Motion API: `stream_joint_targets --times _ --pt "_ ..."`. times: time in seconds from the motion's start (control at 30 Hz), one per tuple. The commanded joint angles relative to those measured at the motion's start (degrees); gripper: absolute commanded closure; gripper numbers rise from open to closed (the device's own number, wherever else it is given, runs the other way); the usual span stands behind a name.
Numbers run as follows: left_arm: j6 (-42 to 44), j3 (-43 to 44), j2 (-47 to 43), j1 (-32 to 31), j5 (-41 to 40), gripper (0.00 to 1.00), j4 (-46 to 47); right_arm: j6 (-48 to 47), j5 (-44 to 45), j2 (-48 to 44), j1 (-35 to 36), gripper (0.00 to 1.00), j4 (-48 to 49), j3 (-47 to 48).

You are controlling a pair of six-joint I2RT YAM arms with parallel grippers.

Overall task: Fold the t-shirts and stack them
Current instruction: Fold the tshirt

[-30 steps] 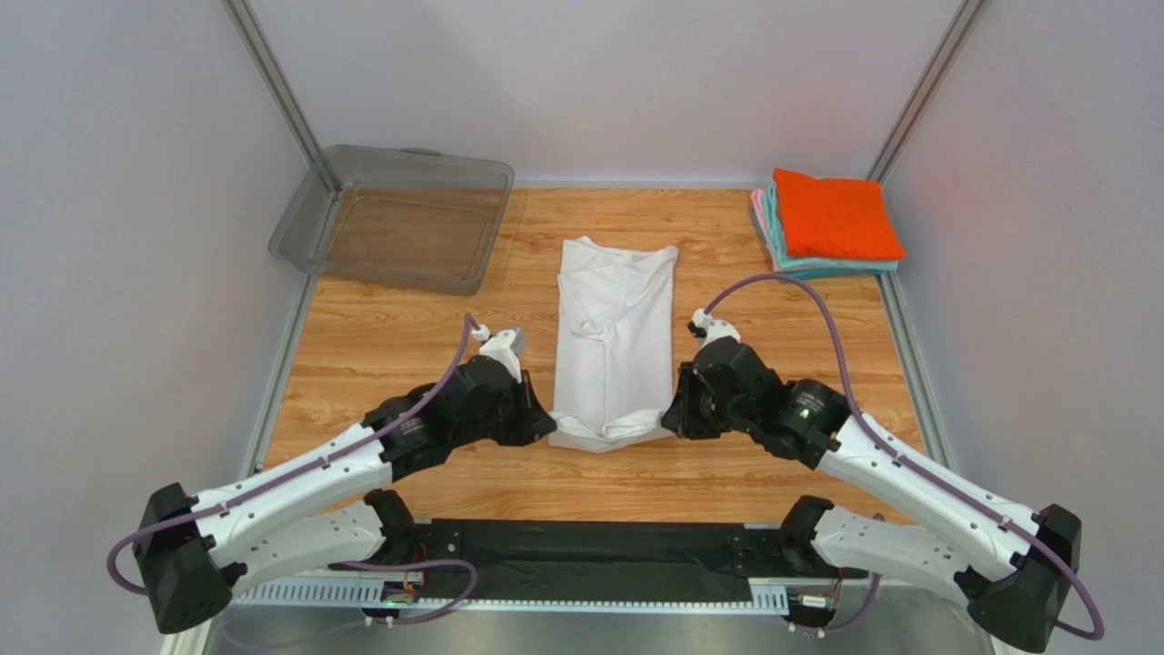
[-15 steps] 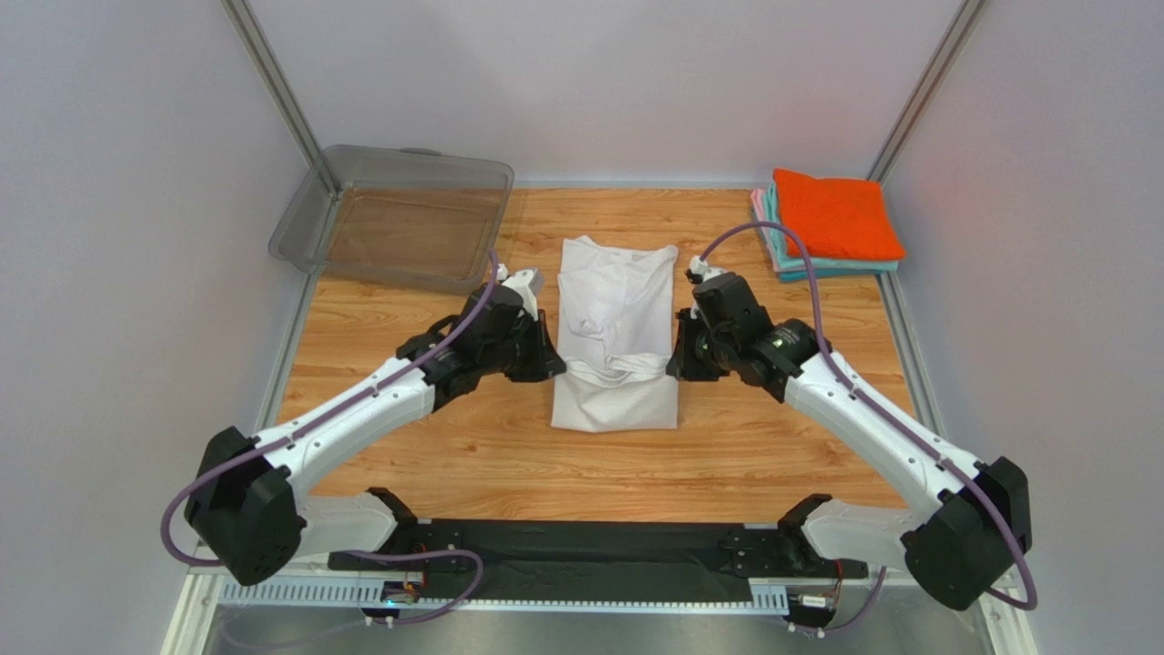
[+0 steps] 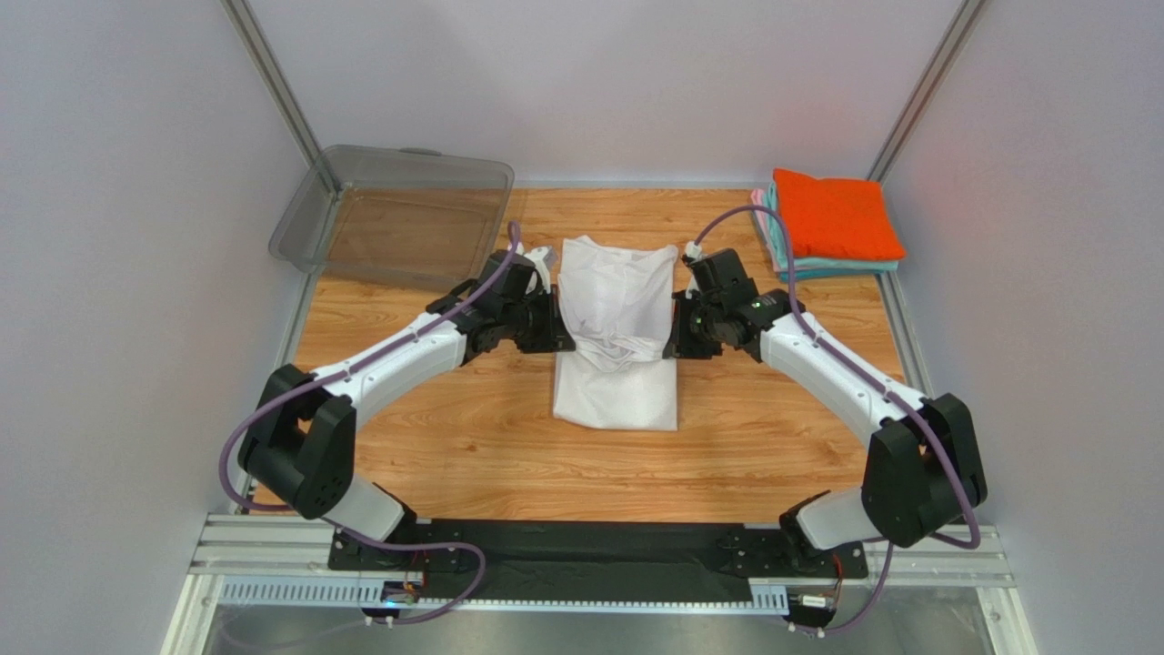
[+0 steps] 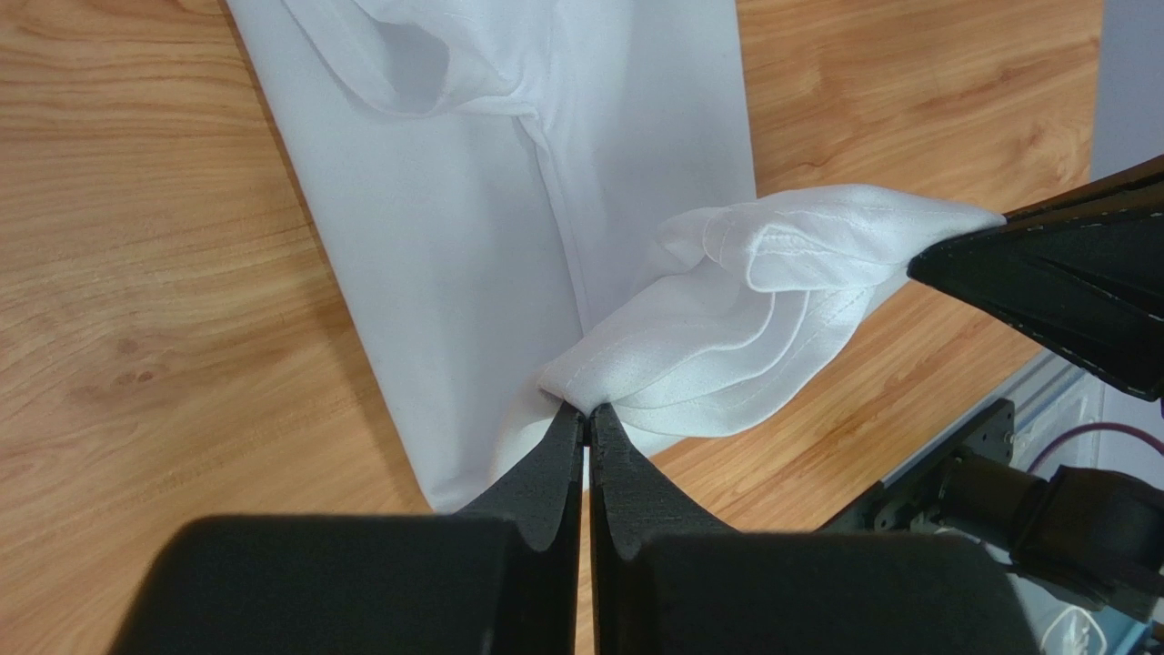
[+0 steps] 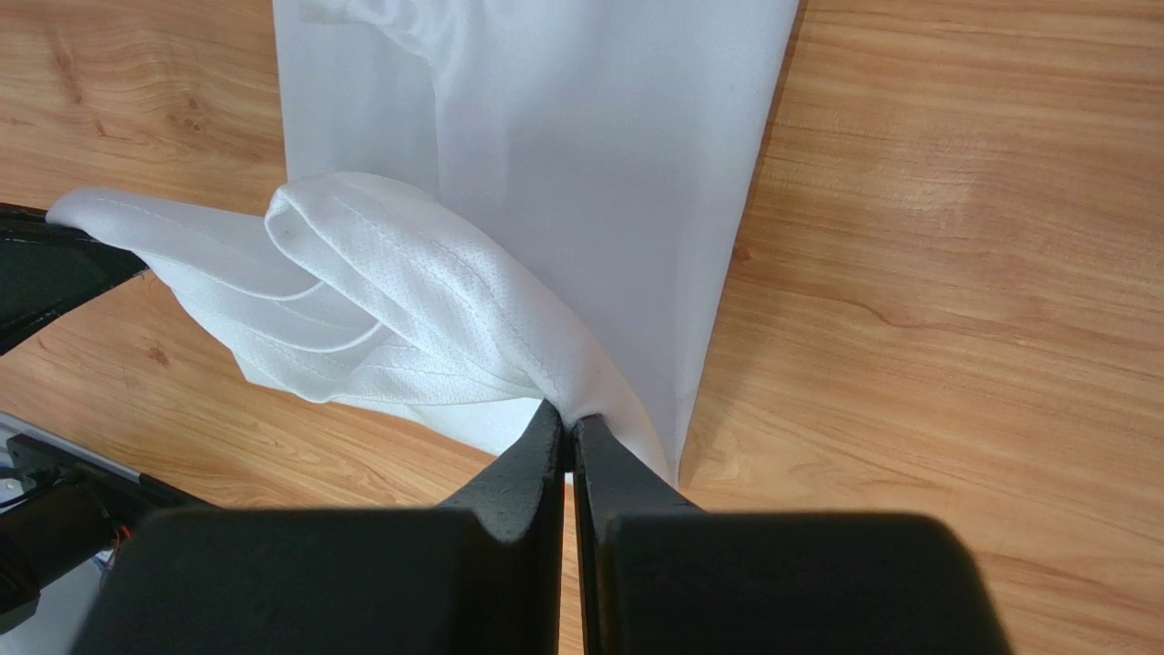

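A white t-shirt (image 3: 618,348) lies as a long narrow strip in the middle of the wooden table. Its near end is lifted and carried back over the rest. My left gripper (image 3: 558,329) is shut on the left corner of that lifted edge (image 4: 711,328), and my right gripper (image 3: 672,335) is shut on the right corner (image 5: 410,300). In the left wrist view the pinch sits at the left gripper (image 4: 588,414); in the right wrist view, at the right gripper (image 5: 569,420). A pile of folded t-shirts, orange (image 3: 834,216) on top with teal and pink under it, lies at the back right.
A clear grey plastic bin (image 3: 396,216) stands at the back left corner. Slanted metal frame posts rise at both back corners. Bare wooden table (image 3: 410,423) shows on either side of the shirt.
Both grippers have carried the shirt's near edge from the front of the table back toward the far end, doubling the strip over itself. Both arms have stretched out farther.
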Motion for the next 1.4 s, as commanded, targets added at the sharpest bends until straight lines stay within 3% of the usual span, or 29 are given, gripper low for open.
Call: stream_joint_targets --times 0.0,0.47,0.77,0.87,0.97,1.0,1.03,1.1,1.17,1.23,1.27,1.3,1.37 --pt "1.76 2.67 2.11 1.35 2.20 1.00 2.29 -1.61 -2.93 2.02 -1.58 1.00 4.08 2.42" --pt "1.93 6.19 11.07 4.43 4.39 1.00 3.26 -3.20 -5.22 13.01 -5.19 1.00 7.77 5.67" --pt "1.49 6.72 13.98 5.13 3.43 1.00 3.79 -4.16 -5.48 18.28 -6.15 0.91 8.57 7.25" --pt "1.58 6.54 14.16 5.31 2.81 0.89 4.49 -4.07 -5.40 19.86 -6.86 0.91 8.57 8.22" --pt "2.28 6.80 13.11 5.31 3.34 0.58 4.76 -4.60 -5.57 20.13 -6.86 0.79 7.95 9.53" --pt "2.46 6.72 12.67 5.31 3.08 0.39 4.76 -5.12 -6.18 19.87 -6.86 0.75 7.34 9.97" --pt "2.72 6.28 11.27 5.31 2.47 0.25 4.67 -5.30 -6.71 19.26 -6.86 0.70 6.29 10.76" --pt "2.81 5.93 9.77 5.31 2.37 0.01 4.41 -5.65 -7.41 18.21 -6.86 0.52 5.76 10.86" --pt "2.64 4.53 6.88 5.31 2.55 0.00 4.58 -5.92 -8.55 16.54 -6.86 0.46 5.58 9.98" --pt "1.94 3.12 4.77 5.31 3.51 0.00 5.37 -5.92 -9.43 13.64 -6.95 0.32 5.58 9.10" --pt "1.59 1.37 2.58 5.22 3.95 0.00 5.72 -5.74 -9.79 12.76 -6.77 0.20 5.66 8.49" --pt "1.15 0.40 1.51 5.22 5.17 0.00 6.25 -5.66 -10.22 11.53 -6.77 0.00 5.67 7.27" --pt "-0.79 -2.84 -1.38 4.52 6.41 0.00 8.97 -4.61 -10.67 8.10 -6.42 0.00 5.84 5.50"
